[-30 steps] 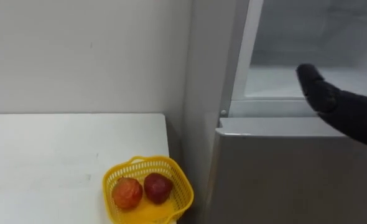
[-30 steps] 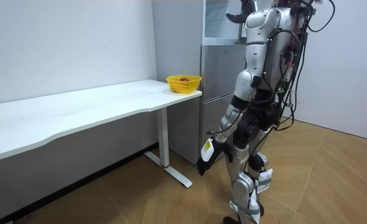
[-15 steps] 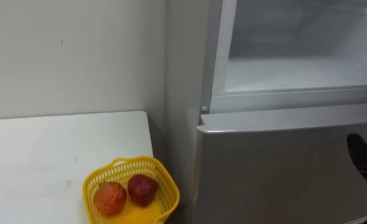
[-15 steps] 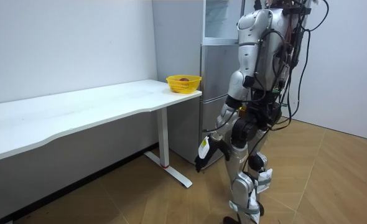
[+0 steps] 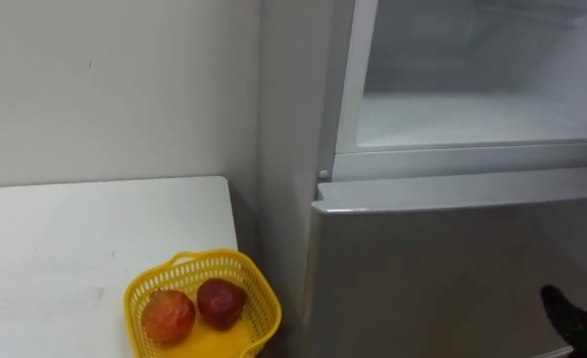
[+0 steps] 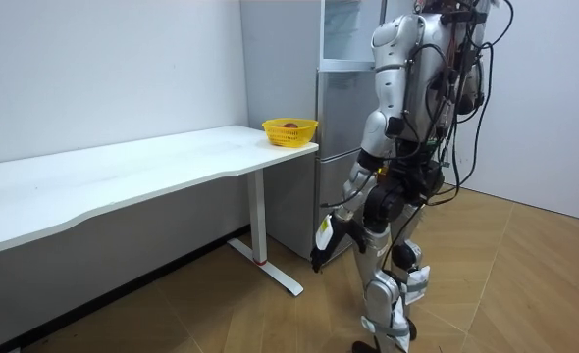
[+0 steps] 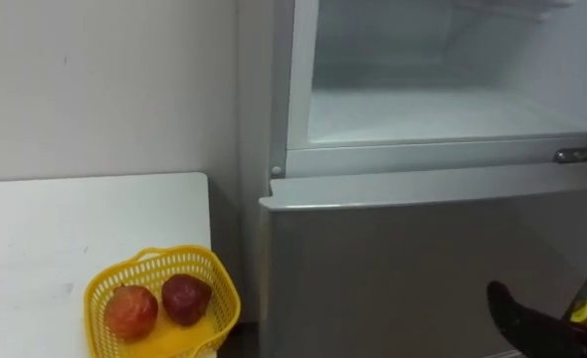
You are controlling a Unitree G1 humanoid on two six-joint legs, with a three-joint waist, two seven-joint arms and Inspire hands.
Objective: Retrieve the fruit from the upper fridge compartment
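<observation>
The upper fridge compartment stands open, and the part of its white shelf that I see is bare. My right hand is a dark shape low at the right, in front of the shut lower fridge door. A small yellow-orange bit shows beside it at the view's edge; I cannot tell what it is. In the room view I stand facing the fridge, and my left hand hangs by my thigh with relaxed fingers, holding nothing.
A yellow basket on the white table's corner next to the fridge holds an orange-red fruit and a dark red fruit. A metal hinge juts out at the compartment's right edge. Behind me is open wooden floor.
My right hand has come out of the upper compartment and dropped down past the lower door to the view's lower right. The eye view has shifted slightly. The left arm still hangs.
</observation>
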